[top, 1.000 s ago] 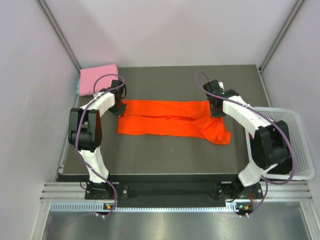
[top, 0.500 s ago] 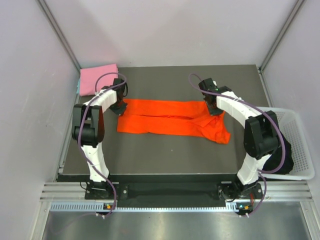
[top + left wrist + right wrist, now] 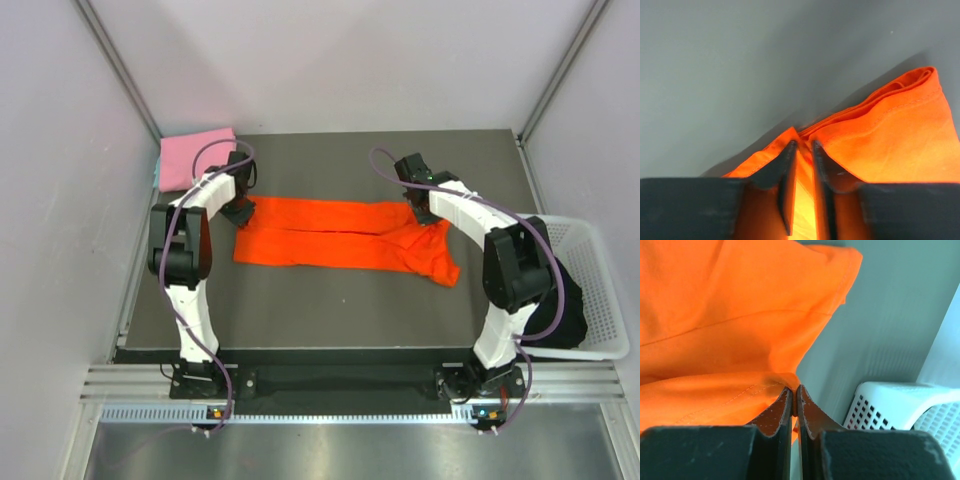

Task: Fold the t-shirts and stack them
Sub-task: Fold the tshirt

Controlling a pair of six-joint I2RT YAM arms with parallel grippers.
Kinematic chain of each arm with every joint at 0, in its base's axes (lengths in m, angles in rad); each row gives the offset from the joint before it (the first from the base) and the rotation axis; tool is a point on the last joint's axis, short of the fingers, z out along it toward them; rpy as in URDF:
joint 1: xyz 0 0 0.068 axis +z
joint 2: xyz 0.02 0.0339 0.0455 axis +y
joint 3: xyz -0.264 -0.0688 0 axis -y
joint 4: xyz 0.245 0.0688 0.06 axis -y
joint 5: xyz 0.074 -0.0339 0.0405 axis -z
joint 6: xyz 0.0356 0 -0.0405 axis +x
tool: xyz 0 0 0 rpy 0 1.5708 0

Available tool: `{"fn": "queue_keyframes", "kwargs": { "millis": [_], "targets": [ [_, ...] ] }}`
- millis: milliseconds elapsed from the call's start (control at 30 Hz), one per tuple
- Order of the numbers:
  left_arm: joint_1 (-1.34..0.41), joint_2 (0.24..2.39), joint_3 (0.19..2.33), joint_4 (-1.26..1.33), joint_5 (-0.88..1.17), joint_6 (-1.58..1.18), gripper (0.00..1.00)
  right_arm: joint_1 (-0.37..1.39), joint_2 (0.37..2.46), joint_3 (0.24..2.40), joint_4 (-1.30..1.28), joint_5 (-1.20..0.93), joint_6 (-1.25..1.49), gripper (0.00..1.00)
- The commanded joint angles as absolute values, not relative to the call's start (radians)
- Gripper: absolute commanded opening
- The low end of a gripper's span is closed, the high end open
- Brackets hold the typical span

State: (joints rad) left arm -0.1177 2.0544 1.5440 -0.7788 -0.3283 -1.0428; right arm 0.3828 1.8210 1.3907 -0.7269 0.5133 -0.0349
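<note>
Orange-red t-shirt (image 3: 330, 240) lies as a long folded strip across the table's (image 3: 330, 310) middle; right gripper (image 3: 794, 389) pinches its right end, left gripper (image 3: 802, 145) straddles its left corner, jaws slightly parted, grip unclear

No text, label, brand, number or sign can be read in any view; none is legible on the orange-red t-shirt (image 3: 340, 235), the pink t-shirt (image 3: 195, 158) or the white lattice basket (image 3: 600, 280).

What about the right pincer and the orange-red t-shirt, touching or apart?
Touching. The right wrist view shows the right pincer closed on a folded edge of the orange-red t-shirt, with cloth pinched right at its tips.
</note>
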Motion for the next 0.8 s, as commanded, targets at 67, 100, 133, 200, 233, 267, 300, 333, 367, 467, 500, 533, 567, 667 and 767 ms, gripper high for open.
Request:
{"fn": "queue_keyframes", "kwargs": {
  "millis": [67,100,133,200,233,267,300,333,367,467,500,533,567,667,767],
  "targets": [
    [-0.118,2.002,1.595,-0.788,-0.344,-1.003,0.32,0.376,1.807,1.431,-0.623,0.532,-0.124,0.09],
    [-0.118,1.997,1.604,-0.801,-0.345,-0.996,0.35,0.376,1.802,1.430,-0.618,0.523,-0.132,0.11],
    [-0.120,1.987,1.621,-0.814,-0.350,-0.991,0.36,0.377,1.801,1.436,-0.612,0.517,-0.133,0.12],
    [-0.120,1.970,1.631,-0.844,-0.373,-0.961,0.36,0.377,1.802,1.448,-0.620,0.508,-0.135,0.19],
    [-0.121,1.944,1.631,-0.847,-0.382,-0.947,0.36,0.380,1.801,1.463,-0.632,0.506,-0.130,0.23],
    [-0.123,1.928,1.626,-0.845,-0.388,-0.931,0.36,0.380,1.795,1.473,-0.641,0.503,-0.124,0.31],
    [-0.130,1.895,1.608,-0.833,-0.379,-0.878,0.36,0.380,1.789,1.498,-0.656,0.485,-0.098,0.33],
    [-0.133,1.875,1.591,-0.818,-0.364,-0.844,0.35,0.380,1.781,1.512,-0.676,0.477,-0.074,0.34],
    [-0.138,1.853,1.569,-0.801,-0.335,-0.815,0.35,0.382,1.766,1.525,-0.725,0.471,-0.043,0.36],
    [-0.146,1.746,1.435,-0.714,-0.212,-0.709,0.36,0.365,1.686,1.513,-0.814,0.344,0.153,0.37],
    [-0.146,1.717,1.393,-0.669,-0.187,-0.659,0.36,0.347,1.652,1.481,-0.812,0.286,0.251,0.37],
    [-0.146,1.665,1.317,-0.648,-0.160,-0.637,0.37,0.338,1.619,1.397,-0.802,0.161,0.296,0.37],
    [-0.146,1.645,1.286,-0.638,-0.114,-0.621,0.38,0.328,1.545,1.350,-0.775,0.108,0.336,0.37],
    [-0.144,1.595,1.191,-0.632,-0.043,-0.614,0.38,0.318,1.426,1.194,-0.753,0.041,0.463,0.38],
    [-0.143,1.556,1.100,-0.598,-0.006,-0.626,0.42,0.318,1.338,1.068,-0.744,0.014,0.512,0.42]
  ]
}}
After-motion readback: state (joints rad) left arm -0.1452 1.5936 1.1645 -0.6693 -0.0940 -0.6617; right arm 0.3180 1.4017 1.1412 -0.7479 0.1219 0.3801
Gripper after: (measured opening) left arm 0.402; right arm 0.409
